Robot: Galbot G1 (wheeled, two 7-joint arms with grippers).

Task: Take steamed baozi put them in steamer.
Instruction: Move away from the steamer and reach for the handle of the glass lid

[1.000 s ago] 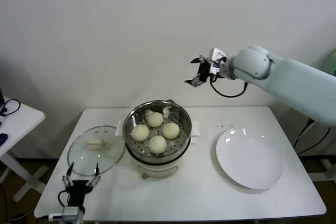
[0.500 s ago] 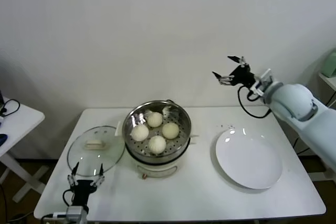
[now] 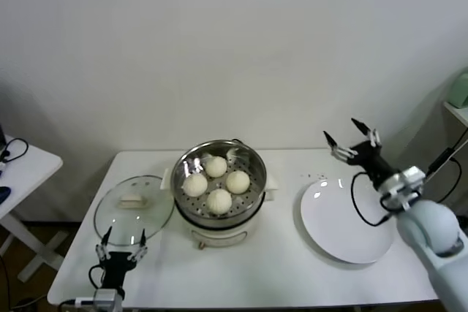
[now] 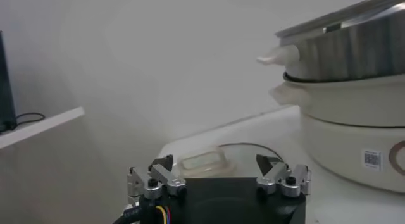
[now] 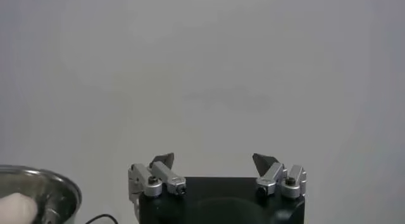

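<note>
All four steamed baozi (image 3: 217,182) were seen inside the steamer (image 3: 219,180), left of the released, empty right end effector (image 3: 352,141); the left end effector (image 3: 121,242) was parked released too.

The steamer (image 4: 354,111) base carries a small label, too small to read.

The right gripper (image 3: 352,139) is raised at the far right, fingers spread wide and pointing up and away, holding nothing. The left gripper (image 3: 122,240) sits low at the near left, also spread and empty.
</note>
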